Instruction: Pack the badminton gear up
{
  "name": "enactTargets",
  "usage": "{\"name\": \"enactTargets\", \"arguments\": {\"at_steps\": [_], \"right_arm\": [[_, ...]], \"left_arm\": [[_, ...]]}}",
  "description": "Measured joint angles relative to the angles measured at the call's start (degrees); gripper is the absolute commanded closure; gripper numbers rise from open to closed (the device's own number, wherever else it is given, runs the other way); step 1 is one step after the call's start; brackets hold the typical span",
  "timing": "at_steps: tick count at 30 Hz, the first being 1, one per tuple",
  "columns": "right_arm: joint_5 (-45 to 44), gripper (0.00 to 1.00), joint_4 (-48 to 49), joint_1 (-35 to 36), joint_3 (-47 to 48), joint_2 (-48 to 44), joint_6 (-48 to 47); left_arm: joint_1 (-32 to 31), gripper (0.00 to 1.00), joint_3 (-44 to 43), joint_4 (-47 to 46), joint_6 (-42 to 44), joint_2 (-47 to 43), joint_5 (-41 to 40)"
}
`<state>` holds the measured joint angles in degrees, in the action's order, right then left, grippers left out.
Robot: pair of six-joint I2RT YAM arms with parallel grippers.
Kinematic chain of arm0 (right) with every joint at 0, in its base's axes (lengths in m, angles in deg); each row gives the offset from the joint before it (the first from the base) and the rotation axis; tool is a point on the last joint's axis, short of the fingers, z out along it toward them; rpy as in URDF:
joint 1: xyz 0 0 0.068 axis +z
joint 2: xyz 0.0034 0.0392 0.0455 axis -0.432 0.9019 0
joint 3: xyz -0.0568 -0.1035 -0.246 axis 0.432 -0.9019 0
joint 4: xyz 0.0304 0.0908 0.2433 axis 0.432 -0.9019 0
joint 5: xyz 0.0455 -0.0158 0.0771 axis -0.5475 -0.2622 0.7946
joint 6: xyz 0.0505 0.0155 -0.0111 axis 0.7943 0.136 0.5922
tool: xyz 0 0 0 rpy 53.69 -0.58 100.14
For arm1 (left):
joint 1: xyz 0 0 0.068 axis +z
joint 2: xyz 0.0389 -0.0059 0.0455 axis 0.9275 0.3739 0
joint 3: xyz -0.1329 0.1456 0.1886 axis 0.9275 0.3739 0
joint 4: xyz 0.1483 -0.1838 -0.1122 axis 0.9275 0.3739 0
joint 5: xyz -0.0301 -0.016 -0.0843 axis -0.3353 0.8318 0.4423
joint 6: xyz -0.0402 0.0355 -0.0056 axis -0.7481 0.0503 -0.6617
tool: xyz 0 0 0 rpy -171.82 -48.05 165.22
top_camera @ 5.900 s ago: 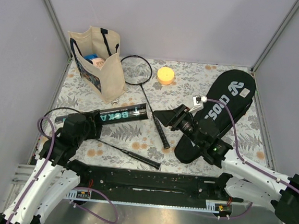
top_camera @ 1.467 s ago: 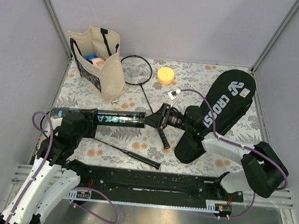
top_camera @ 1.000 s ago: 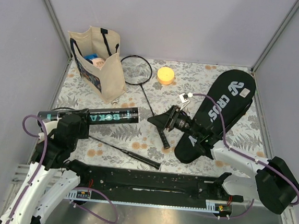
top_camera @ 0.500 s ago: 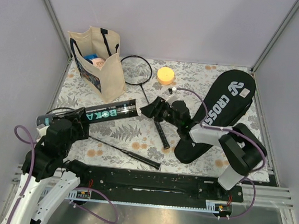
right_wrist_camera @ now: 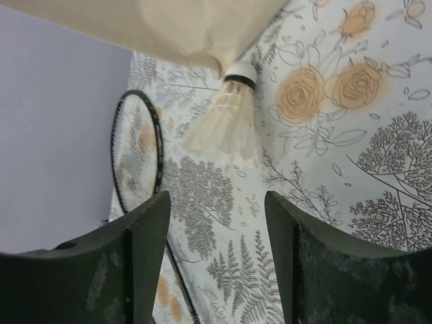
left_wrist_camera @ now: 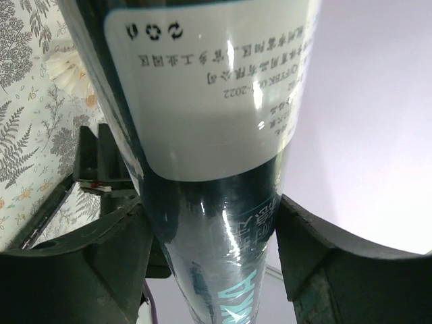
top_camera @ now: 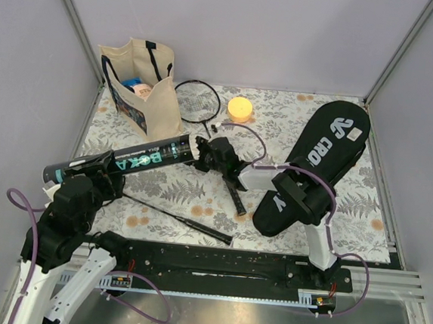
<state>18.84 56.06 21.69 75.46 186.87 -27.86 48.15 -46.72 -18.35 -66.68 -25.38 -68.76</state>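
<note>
The CROSSWAY racket cover (top_camera: 318, 167) lies flat at the right of the floral worktop (top_camera: 282, 107). The left hand (left_wrist_camera: 212, 270) is clamped around the lettered shuttlecock tube (top_camera: 125, 162) and holds it tilted. Its far end points toward the right hand (top_camera: 206, 152), probably to present its mouth for loading. The right hand is spread and empty, aimed at a feather shuttlecock (right_wrist_camera: 226, 128) beside the tote bag (right_wrist_camera: 169, 27), near one racket (right_wrist_camera: 138, 155).
</note>
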Motion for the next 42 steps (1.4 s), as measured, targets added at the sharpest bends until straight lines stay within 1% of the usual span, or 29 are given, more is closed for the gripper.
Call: {"name": "enactTargets", "arguments": {"at_steps": [8, 15, 19, 23, 25, 26, 28, 31, 35, 36, 38, 42], "right_arm": [[-4.28, 0.34, -3.04, 2.67, 4.31, 7.26, -2.25], [-6.99, 0.38, -2.03, 3.04, 8.17, 10.49, -1.86], [-8.11, 0.41, -3.32, 3.1, 10.78, 11.85, -1.79], [-8.57, 0.5, -5.86, 3.1, 14.4, 13.38, -2.12], [-8.61, 0.55, -6.71, 3.1, 15.82, 14.03, -2.34], [-8.61, 0.59, -7.3, 3.1, 16.44, 14.29, -2.45], [-8.68, 0.71, -8.17, 3.1, 17.53, 14.82, -2.71], [-9.07, 0.85, -8.94, 3.1, 18.01, 15.12, -3.28], [-9.73, 0.98, -8.61, 3.1, 17.92, 15.12, -4.52], [-9.79, 1.0, -8.07, 3.1, 17.55, 15.08, -4.87], [-9.92, 1.0, -6.49, 3.1, 15.34, 14.34, -5.51], [-9.25, 1.0, -4.15, 3.02, 6.97, 9.38, -6.82]], "left_arm": [[-0.02, 0.66, 0.0, 0.02, -0.22, 0.0, -1.38], [-0.02, 0.67, -0.02, 0.07, -0.37, 0.0, -2.27], [-0.02, 0.66, -0.87, 0.59, -0.31, 0.0, -3.1], [-0.02, 0.66, -1.22, 0.74, -0.28, 0.0, -3.72], [-0.02, 0.66, -1.22, 0.92, -0.28, 0.02, -3.82], [0.0, 0.66, -1.22, 0.94, -0.26, 0.02, -3.89], [-0.02, 0.66, -1.22, 0.96, -0.26, 0.02, -4.0], [0.0, 0.66, -1.29, 0.96, -0.2, 0.02, -4.17], [-0.02, 0.66, -1.49, 1.11, 0.0, 0.07, -4.37], [-0.02, 0.66, -1.49, 1.16, 0.17, 0.07, -4.46], [-0.02, 0.66, -1.49, 1.42, 0.46, 0.11, -4.61], [-0.02, 0.66, -1.49, 1.88, 1.03, 0.24, -4.92]]}}
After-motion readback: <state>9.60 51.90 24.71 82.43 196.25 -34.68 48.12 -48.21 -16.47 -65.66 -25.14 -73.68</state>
